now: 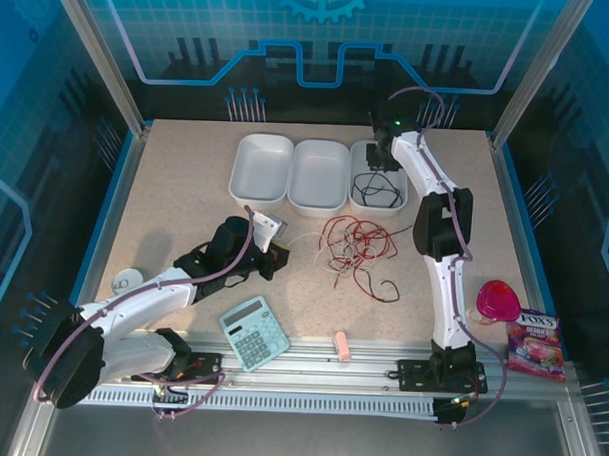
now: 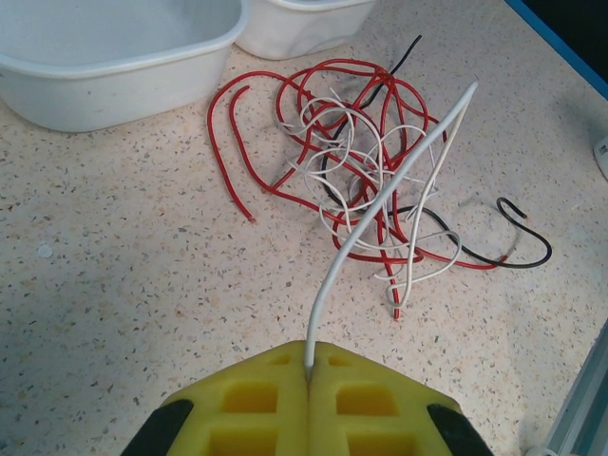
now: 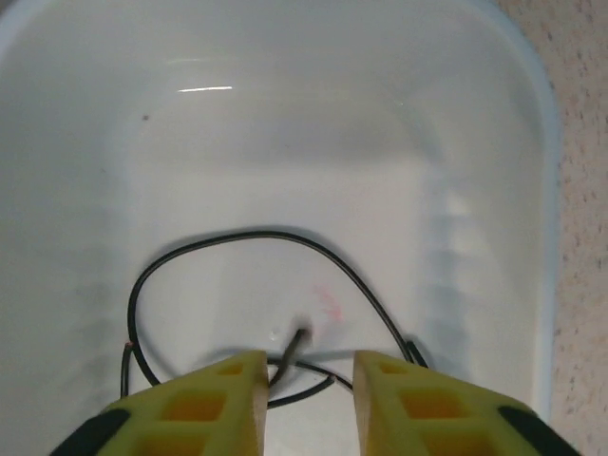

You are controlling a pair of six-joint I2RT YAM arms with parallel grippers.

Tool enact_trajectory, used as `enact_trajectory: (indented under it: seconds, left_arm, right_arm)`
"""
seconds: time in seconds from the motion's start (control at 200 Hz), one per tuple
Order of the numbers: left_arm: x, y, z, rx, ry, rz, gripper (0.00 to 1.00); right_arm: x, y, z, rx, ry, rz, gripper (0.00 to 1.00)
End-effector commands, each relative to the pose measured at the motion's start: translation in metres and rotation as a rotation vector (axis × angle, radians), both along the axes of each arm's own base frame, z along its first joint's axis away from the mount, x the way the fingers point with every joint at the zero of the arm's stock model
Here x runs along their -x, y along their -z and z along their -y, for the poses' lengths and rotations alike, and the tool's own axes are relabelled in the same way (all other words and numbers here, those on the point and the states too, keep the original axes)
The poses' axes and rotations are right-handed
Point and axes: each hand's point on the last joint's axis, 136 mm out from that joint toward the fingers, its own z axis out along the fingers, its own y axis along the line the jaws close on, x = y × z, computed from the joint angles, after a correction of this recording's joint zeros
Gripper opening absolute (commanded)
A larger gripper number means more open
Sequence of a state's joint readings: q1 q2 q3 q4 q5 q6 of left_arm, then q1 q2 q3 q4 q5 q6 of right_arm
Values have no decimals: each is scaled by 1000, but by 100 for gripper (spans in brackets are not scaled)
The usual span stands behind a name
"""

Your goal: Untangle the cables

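The cables (image 1: 356,247) lie mid-table as a loose knot of red, white and black strands (image 2: 361,166). My left gripper (image 2: 310,369) is shut on one white cable (image 2: 380,204), which rises from its pads and arches over the knot. In the top view the left gripper (image 1: 280,253) sits just left of the tangle. My right gripper (image 1: 384,161) hangs over the right white bin (image 1: 398,196). Its jaws (image 3: 309,380) stand apart above a black cable (image 3: 285,239) coiled on the bin floor. A loose black end pokes up between the fingers, not pinched.
Two more white bins (image 1: 260,168) (image 1: 319,174) stand left of the right one. Along the near edge are a calculator (image 1: 254,331), a small pink piece (image 1: 341,345), a pink cup (image 1: 498,300), a snack packet (image 1: 537,343) and a tape roll (image 1: 129,280).
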State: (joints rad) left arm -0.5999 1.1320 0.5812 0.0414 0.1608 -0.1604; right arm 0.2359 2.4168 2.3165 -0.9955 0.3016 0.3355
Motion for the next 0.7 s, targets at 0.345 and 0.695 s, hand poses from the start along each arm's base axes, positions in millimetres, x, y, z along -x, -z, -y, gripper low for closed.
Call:
enact_trajectory:
  seconds: [0.345, 0.695]
  left_arm:
    - [-12, -34, 3, 40, -53, 19, 0]
    - [-14, -57, 9, 84, -44, 25, 0]
  right_arm:
    - [46, -104, -7, -119, -15, 156, 74]
    - [145, -109, -9, -201, 9, 261, 100]
